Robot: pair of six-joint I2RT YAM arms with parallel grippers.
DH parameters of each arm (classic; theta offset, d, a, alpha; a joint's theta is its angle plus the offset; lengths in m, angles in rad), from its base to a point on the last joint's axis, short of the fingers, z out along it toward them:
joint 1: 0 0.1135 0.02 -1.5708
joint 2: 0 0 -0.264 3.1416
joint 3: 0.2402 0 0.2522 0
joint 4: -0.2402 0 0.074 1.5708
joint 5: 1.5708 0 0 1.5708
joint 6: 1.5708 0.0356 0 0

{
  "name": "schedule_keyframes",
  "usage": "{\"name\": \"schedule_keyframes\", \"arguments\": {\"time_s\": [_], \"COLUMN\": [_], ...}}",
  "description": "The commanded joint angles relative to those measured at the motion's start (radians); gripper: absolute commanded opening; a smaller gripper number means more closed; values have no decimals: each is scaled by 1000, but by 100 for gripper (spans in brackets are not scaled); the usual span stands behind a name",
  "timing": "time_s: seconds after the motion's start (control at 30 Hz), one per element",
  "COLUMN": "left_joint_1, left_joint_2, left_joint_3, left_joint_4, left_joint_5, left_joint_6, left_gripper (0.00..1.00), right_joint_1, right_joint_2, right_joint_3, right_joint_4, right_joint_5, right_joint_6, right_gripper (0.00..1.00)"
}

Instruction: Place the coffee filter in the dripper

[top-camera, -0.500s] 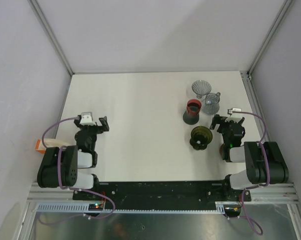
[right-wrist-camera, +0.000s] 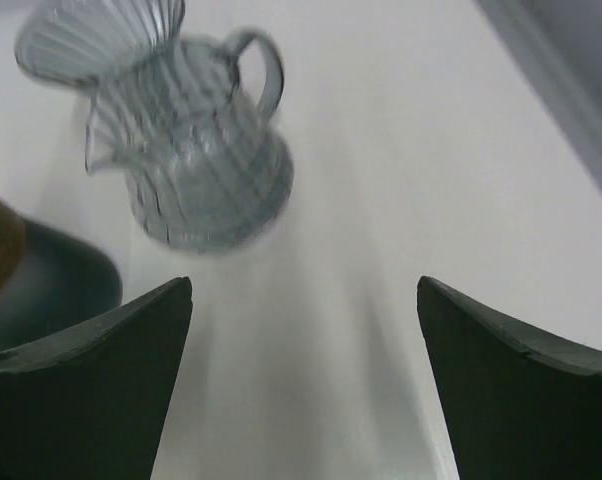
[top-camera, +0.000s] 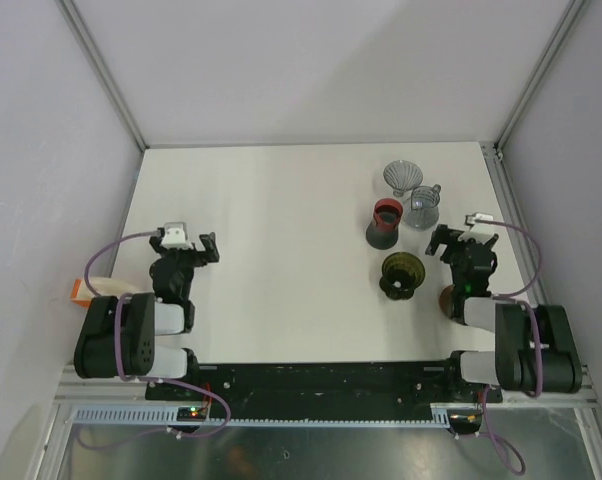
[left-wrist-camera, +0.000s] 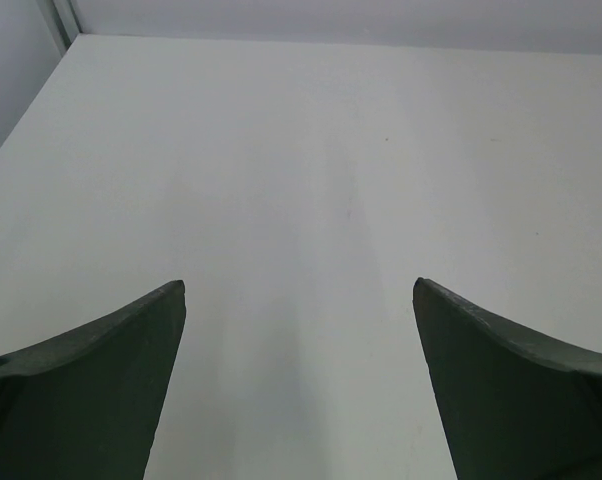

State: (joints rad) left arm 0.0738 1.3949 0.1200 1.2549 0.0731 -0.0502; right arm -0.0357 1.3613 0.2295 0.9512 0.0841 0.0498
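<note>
On the right half of the worktop [top-camera: 281, 250], the right pincer [top-camera: 464, 238] stands with its jaws wide apart and nothing between them; the wrist view shows bare surface between its fingers [right-wrist-camera: 91, 380]. Just ahead of it sits a clear ribbed jug with a handle [right-wrist-camera: 206, 165], upright, and close behind that a clear ribbed cone [right-wrist-camera: 99, 38]. Left of these stands a red-collared carafe [top-camera: 385, 222]. Nearer the arm bases is a dark olive dripper [top-camera: 401, 272], apart from the pincer. A brown object [top-camera: 447, 298] shows partly beside the right arm; whether it is the filter cannot be told. The left pincer [top-camera: 184, 246], well apart from all these, is likewise wide and empty over bare worktop.
</note>
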Motion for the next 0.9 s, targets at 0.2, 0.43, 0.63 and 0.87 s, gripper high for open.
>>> {"name": "schedule_keyframes", "arguments": {"time_s": [0.2, 0.43, 0.63, 0.87], "left_joint_1": [-7, -17, -19, -19], "left_joint_2": [-91, -133, -120, -171], "left_joint_3": [209, 444, 726, 782], "left_joint_4": [-359, -777, -1228, -1353], "left_joint_5": [151, 289, 322, 290], "left_joint_6": [92, 185, 256, 265], "left_gripper": [100, 100, 100, 100], "right_joint_1": [-74, -34, 31, 33], "right_joint_2": [-292, -160, 116, 536], "right_joint_3": [287, 679, 1086, 1600], "right_joint_4": [-578, -963, -1237, -1607], "right_joint_5": [-88, -147, -103, -122], "right_joint_6": [168, 166, 68, -10], "right_gripper": [88, 71, 73, 70]}}
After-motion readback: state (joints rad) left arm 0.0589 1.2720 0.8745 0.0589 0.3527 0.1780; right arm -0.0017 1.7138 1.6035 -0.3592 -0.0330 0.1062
